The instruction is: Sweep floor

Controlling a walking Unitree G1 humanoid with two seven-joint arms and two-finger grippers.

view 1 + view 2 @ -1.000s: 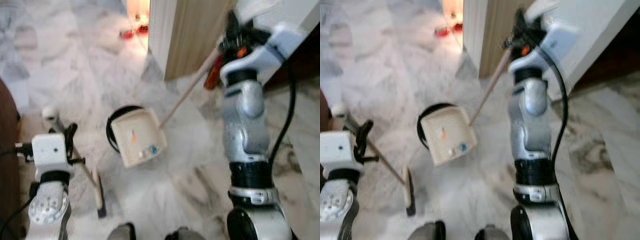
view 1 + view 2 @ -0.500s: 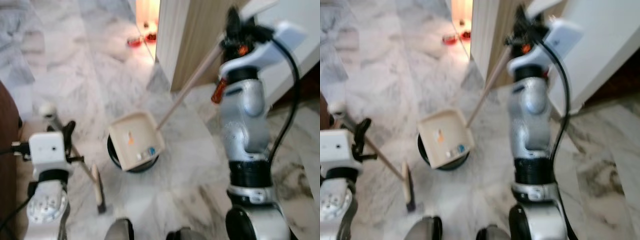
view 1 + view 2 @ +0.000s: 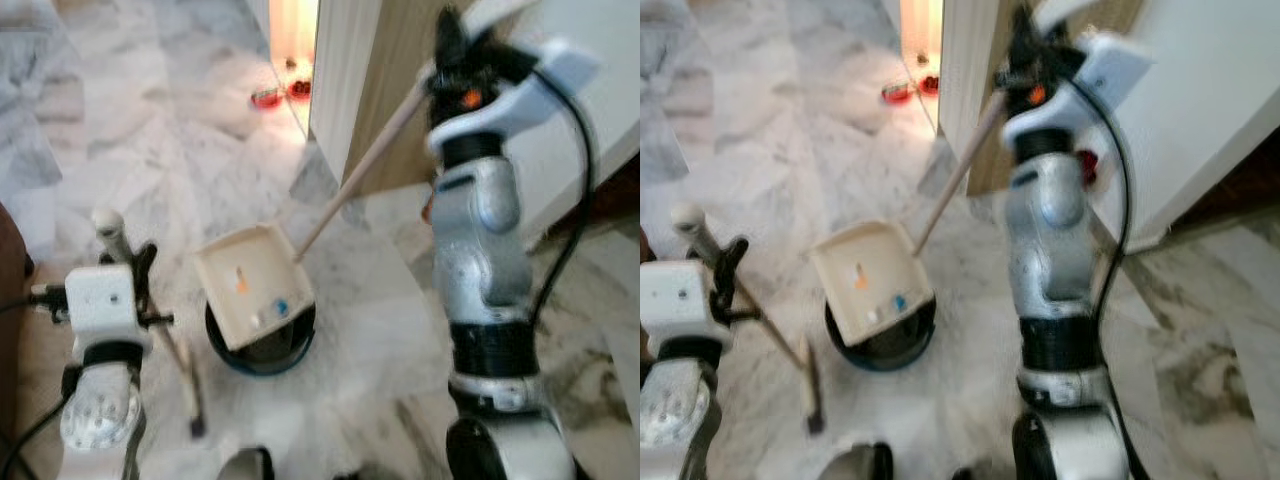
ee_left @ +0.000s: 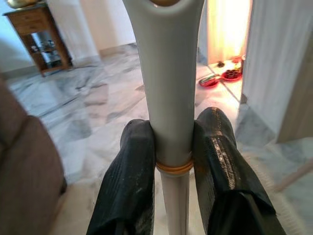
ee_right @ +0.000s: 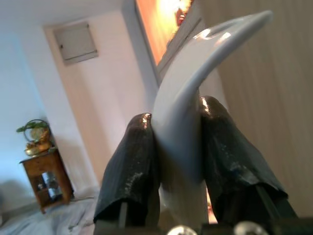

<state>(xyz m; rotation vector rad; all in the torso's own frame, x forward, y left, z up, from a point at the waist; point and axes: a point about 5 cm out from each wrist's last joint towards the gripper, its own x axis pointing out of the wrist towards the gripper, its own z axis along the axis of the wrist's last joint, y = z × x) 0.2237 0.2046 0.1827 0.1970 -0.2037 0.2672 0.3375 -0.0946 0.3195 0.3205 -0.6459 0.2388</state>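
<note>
A cream dustpan (image 3: 251,288) with small orange and blue bits in it hangs tilted over a round black bin (image 3: 262,340) on the marble floor. Its long wooden handle (image 3: 360,178) runs up to my right gripper (image 3: 447,62), which is shut on the white handle end (image 5: 182,127). My left gripper (image 3: 140,275) is shut on the broom's white grip (image 4: 168,88). The broom shaft slants down to the broom head (image 3: 193,400) on the floor, left of the bin.
A wood-panelled corner (image 3: 345,90) and a white wall stand behind the dustpan handle. Red bowls (image 3: 268,97) lie near a bright doorway at the back. A brown sofa edge (image 3: 8,340) is at my left. Open marble floor (image 3: 130,130) stretches ahead on the left.
The camera has shifted. The dustpan is still above the black bin, hiding most of its opening. Both grippers keep their holds.
</note>
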